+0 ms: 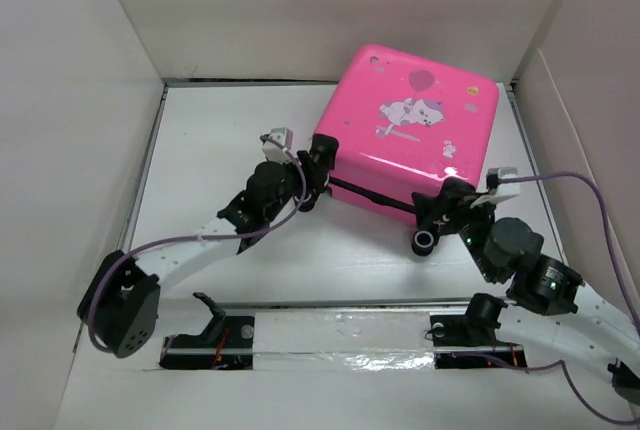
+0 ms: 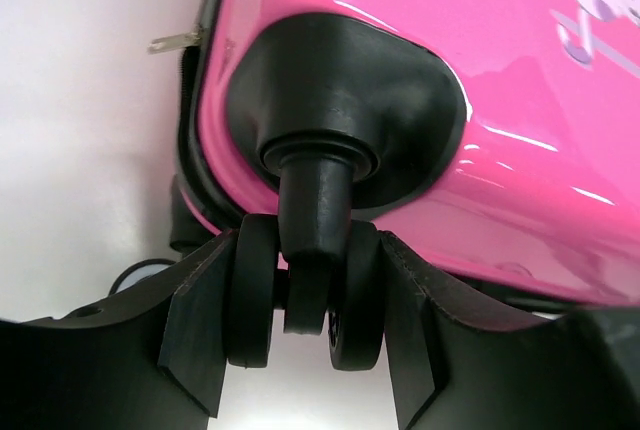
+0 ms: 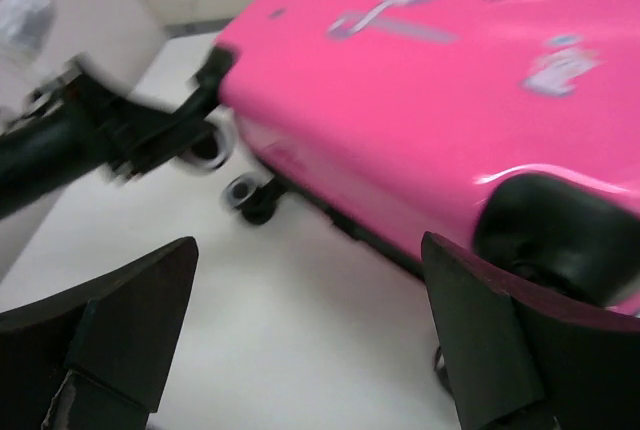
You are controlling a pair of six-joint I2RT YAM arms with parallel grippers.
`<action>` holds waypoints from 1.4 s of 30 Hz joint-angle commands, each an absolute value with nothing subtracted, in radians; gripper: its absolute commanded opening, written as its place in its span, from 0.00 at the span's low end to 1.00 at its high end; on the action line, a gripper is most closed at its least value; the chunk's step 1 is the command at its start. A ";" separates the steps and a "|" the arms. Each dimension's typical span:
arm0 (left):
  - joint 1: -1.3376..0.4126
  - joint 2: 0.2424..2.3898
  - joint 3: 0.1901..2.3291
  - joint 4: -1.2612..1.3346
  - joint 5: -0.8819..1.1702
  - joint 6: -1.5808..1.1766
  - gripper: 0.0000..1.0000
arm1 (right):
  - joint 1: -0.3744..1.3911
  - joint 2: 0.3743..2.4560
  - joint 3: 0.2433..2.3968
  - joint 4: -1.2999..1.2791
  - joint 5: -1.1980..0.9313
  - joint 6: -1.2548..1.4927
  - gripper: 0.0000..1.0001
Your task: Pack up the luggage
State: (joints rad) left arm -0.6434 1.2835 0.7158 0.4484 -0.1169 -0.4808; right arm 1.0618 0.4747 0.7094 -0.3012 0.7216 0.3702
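The luggage (image 1: 410, 125), a hot-pink hard-shell suitcase with a cartoon animal and balloon print, lies flat and closed at the back right of the table. My left gripper (image 1: 318, 165) is at its front-left corner. In the left wrist view the gripper (image 2: 305, 325) is shut on a black twin wheel (image 2: 305, 290) under the pink shell (image 2: 500, 50). My right gripper (image 1: 440, 212) is open at the front-right corner, beside a black wheel (image 1: 424, 242). In the right wrist view the gripper (image 3: 310, 335) holds nothing, and the black wheel housing (image 3: 560, 230) is just behind the right finger (image 3: 480, 335).
White walls (image 1: 70, 100) enclose the table on the left, back and right. A metal zipper pull (image 2: 175, 42) sticks out along the suitcase seam. A taped strip (image 1: 340, 340) runs along the near edge between the arm bases. Purple cables (image 1: 590, 200) trail from both arms.
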 commanded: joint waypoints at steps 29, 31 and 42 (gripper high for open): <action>-0.853 0.681 0.301 0.377 -0.104 -0.686 0.00 | 0.112 1.383 1.061 0.054 -0.719 0.155 0.98; -0.853 0.698 0.299 0.418 -0.095 -0.704 0.00 | 0.152 1.474 1.171 0.048 -0.732 0.163 0.98; -0.822 0.663 0.307 0.492 -0.092 -0.755 0.00 | 0.351 1.422 1.452 -0.186 -0.304 0.015 0.99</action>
State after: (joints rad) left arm -0.8333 0.7033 0.3134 0.4129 -0.1745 -0.8330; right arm 0.2314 1.6440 1.4918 -0.1532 -0.3985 0.0624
